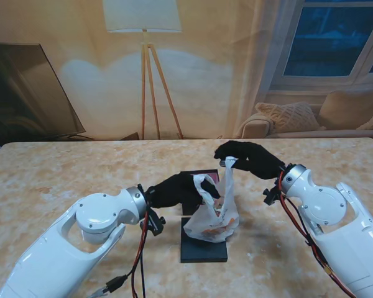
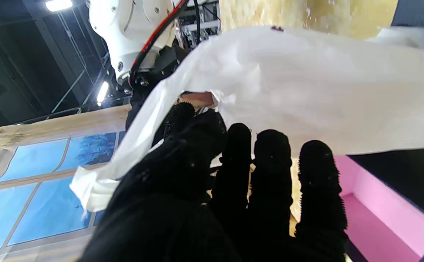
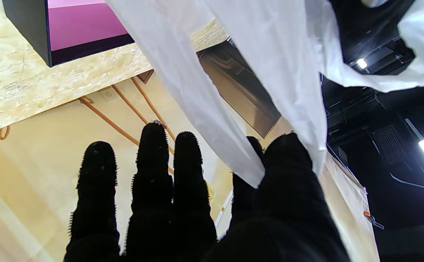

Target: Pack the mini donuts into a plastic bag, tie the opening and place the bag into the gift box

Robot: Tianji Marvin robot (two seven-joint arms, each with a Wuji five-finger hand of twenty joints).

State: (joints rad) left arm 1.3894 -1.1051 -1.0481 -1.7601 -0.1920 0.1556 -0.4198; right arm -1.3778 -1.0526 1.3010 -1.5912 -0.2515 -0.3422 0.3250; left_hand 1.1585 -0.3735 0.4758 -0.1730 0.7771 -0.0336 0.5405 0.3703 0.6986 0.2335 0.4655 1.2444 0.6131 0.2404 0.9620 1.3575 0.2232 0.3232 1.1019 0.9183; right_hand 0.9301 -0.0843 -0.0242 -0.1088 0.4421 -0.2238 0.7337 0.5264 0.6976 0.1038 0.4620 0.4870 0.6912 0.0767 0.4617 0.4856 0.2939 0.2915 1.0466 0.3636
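A white plastic bag with orange-brown mini donuts showing through its bottom rests on the black lid in front of the gift box. My right hand pinches one handle strip and holds it up, taut; the right wrist view shows the strip caught between thumb and forefinger. My left hand reaches through the other handle at the bag's left side, and its wrist view shows the film draped over the fingers. The black gift box with pink lining stands behind the bag.
The pale marbled table extends wide on both sides. Beyond its far edge stand a tripod floor lamp, a dark screen at the left and a sofa with cushions at the right.
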